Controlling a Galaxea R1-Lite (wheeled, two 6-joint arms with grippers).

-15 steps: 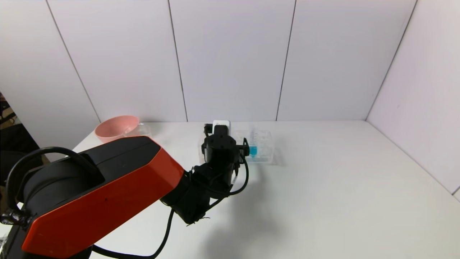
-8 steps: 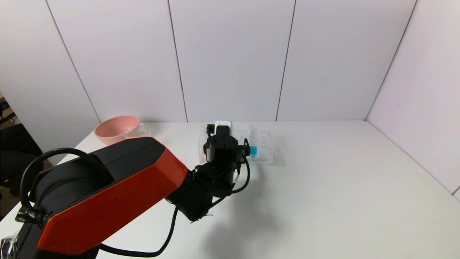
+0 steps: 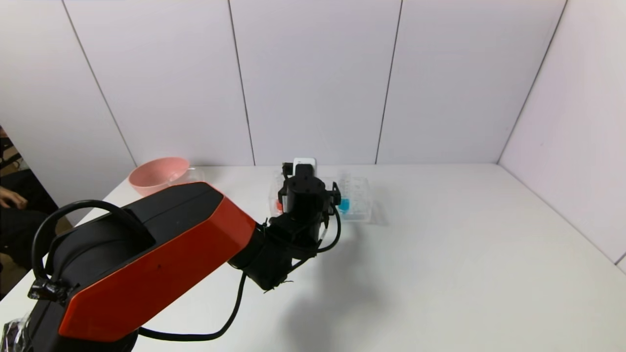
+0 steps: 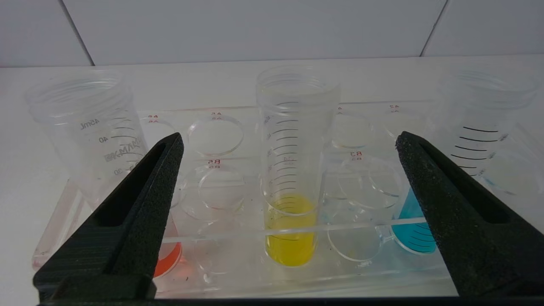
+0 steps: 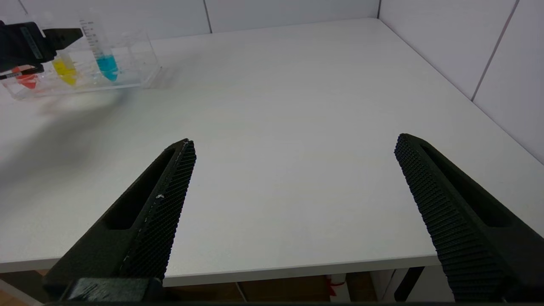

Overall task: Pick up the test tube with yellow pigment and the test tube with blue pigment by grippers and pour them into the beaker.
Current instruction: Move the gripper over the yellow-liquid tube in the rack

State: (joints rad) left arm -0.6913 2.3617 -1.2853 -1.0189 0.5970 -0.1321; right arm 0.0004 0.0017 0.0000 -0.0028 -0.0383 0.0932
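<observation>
While flanking the test tube with yellow pigment (image 4: pixel 291 204), left end effector (image 4: pixel 289 144) wide, empty.

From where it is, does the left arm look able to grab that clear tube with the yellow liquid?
Probably yes: the left gripper has its jaws wide open either side of the yellow-filled tube, with nothing between.

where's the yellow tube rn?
The yellow tube stands upright in the clear rack, between the red-orange tube and blue tube, centred before the left gripper.

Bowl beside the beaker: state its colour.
Pink; the bowl shows best in the head view.
</observation>
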